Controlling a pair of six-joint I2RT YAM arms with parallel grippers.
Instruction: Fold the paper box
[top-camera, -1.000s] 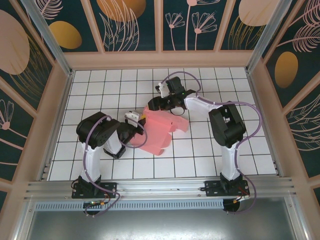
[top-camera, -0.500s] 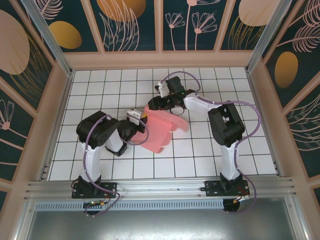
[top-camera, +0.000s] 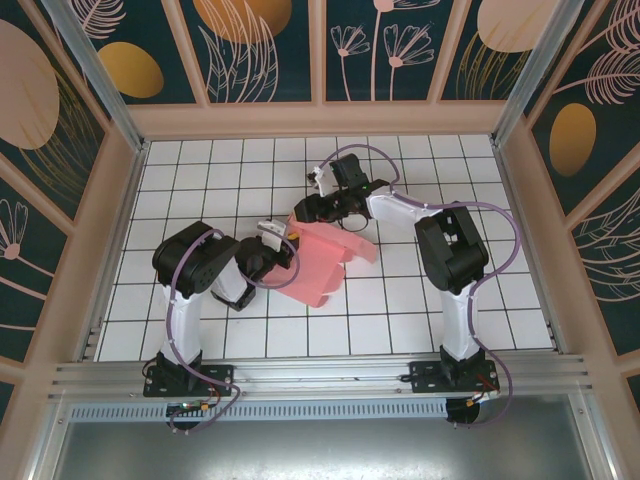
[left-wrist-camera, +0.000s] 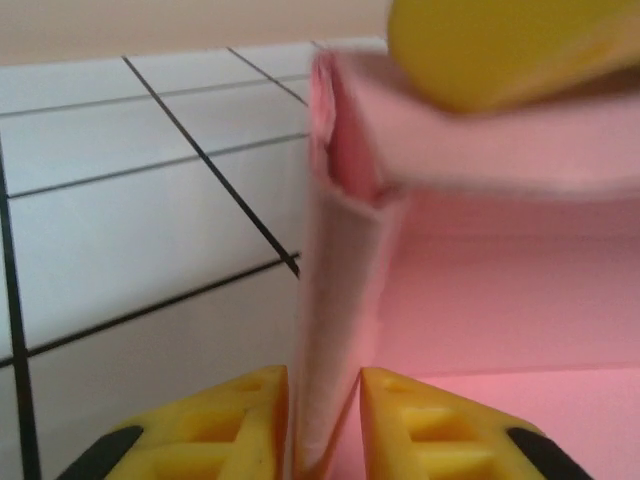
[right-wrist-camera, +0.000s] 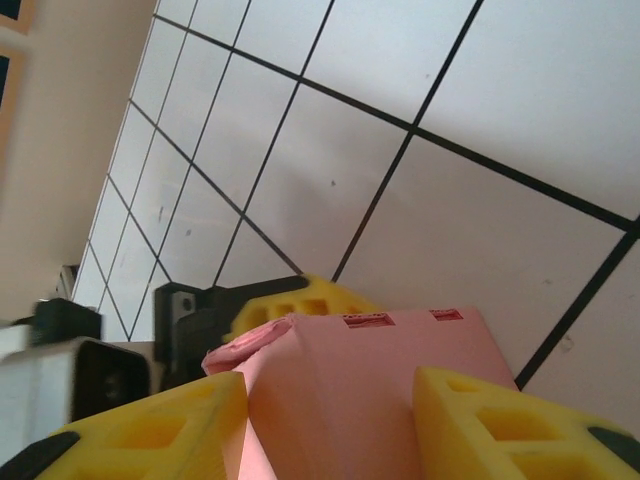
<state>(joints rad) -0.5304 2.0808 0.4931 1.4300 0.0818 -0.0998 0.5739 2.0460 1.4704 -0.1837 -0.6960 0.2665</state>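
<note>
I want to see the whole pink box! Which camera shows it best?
The top view: nearly the whole box shows, outline and all. The left wrist view gives one blurry flap close up between the left fingers; the right wrist view, a corner between the right fingers.

a tiled floor boxed in by flowered walls

the worktop (top-camera: 200, 160) is a white surface ruled into square tiles by thin black lines, evenly lit, with only soft shadows. a pale beige border (top-camera: 320, 120) runs around its far and side edges. the back wall (top-camera: 270, 60), the left wall (top-camera: 40, 140) and the right wall (top-camera: 600, 150) are dark teal panels printed with outlined leaves, flowers and orange and peach ovals, divided by beige strips. slanted aluminium posts (top-camera: 95, 75) stand at the far corners. an aluminium rail (top-camera: 320, 375) crosses the near edge, with grey sheet metal (top-camera: 320, 450) below it.
</note>
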